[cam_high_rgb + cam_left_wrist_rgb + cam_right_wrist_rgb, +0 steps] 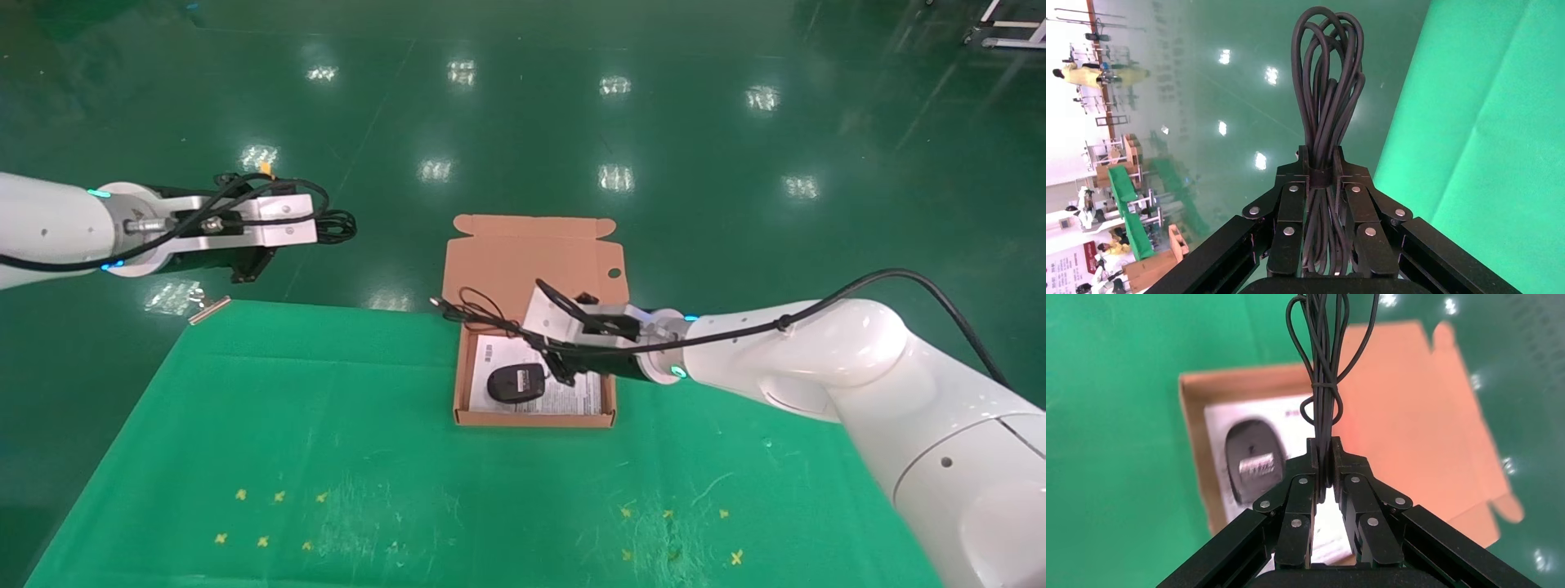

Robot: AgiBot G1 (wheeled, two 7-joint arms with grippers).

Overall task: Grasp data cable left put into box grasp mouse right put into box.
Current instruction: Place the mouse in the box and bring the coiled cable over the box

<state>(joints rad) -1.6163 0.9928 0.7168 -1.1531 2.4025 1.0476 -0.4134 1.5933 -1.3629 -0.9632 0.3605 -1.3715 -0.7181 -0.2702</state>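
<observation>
My left gripper [320,225] is off the table's far left corner, over the floor, shut on the data cable [337,224], a looped black bundle standing out beyond the fingers in the left wrist view [1327,79]. The left gripper [1319,160] clamps the bundle at its tie. The open box [535,419] sits at the table's far edge with its lid [531,261] laid back. The mouse [516,382] lies inside it on the white sheet [576,398]. My right gripper [539,347] hovers over the box, shut on the mouse's cord [482,314]. The right wrist view shows this gripper [1322,446], cord [1324,367], mouse [1251,456] and box [1190,435].
The table is covered with a green cloth [327,425] marked with small yellow crosses [261,516] near the front. A small metal piece [208,309] lies at the cloth's far left corner. Shiny green floor lies beyond the table.
</observation>
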